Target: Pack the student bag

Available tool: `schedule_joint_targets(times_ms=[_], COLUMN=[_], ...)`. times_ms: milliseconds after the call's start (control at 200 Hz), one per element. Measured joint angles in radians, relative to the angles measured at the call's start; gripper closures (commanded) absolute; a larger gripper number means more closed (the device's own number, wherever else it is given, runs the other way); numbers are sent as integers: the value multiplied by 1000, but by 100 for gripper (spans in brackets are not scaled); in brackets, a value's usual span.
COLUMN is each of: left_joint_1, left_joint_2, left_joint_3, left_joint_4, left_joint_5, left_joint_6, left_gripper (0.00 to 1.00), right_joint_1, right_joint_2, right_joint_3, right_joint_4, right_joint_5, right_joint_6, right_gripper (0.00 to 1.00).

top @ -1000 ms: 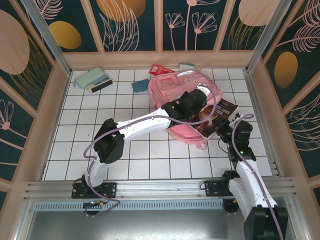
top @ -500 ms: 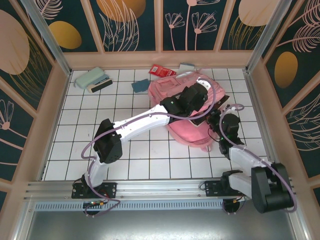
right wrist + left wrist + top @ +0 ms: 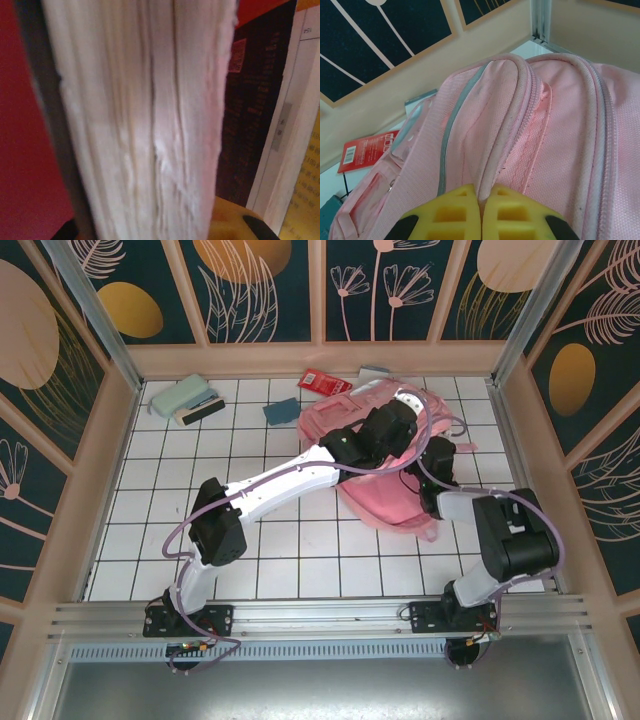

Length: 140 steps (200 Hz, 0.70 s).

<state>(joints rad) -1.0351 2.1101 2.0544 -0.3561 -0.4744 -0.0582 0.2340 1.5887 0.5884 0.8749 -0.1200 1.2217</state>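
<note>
Toward the back of the tiled table (image 3: 150, 540), right of centre, lies the student bag (image 3: 380, 508), its long axis slanting from far-left to near-right and its striped front up. The left gripper (image 3: 480, 214) pinches its zip ridge. The right gripper (image 3: 436, 458) clamps a book (image 3: 150, 125).

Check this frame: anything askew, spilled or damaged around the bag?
Nothing spilled or torn. The student bag lies slumped at back right, a fold pinched in the left hand; the right hand grips a book. A red packet lies loose just behind the bag.
</note>
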Motion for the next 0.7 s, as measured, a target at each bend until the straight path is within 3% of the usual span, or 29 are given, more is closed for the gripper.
schedule_joint_targets(times_ms=[115,205,541,641,701], left_joint_1=[5,5,10,13,14], left_joint_2=[0,0,0,0,0], left_joint_3=[0,0,-1,-2,-5], left_joint_4=[0,-1,-1,0,1], left_joint_5=[-1,0,8,18,23], left_joint_6=[0,0,-14,-19,-24], left_gripper=[100,100,100,100,100], right_joint_1=[0,-3,8,18,22], right_joint_2=[45,62,4,-59,-90], right_joint_3=[51,71,77,61,51], right_joint_4=[-43,-69,-257,-306,-324], right_joint_5=[13,26,45,44,41], right_joint_6=[-10,-10,-68,-92,-107], right_gripper=[48,39,41,47,56])
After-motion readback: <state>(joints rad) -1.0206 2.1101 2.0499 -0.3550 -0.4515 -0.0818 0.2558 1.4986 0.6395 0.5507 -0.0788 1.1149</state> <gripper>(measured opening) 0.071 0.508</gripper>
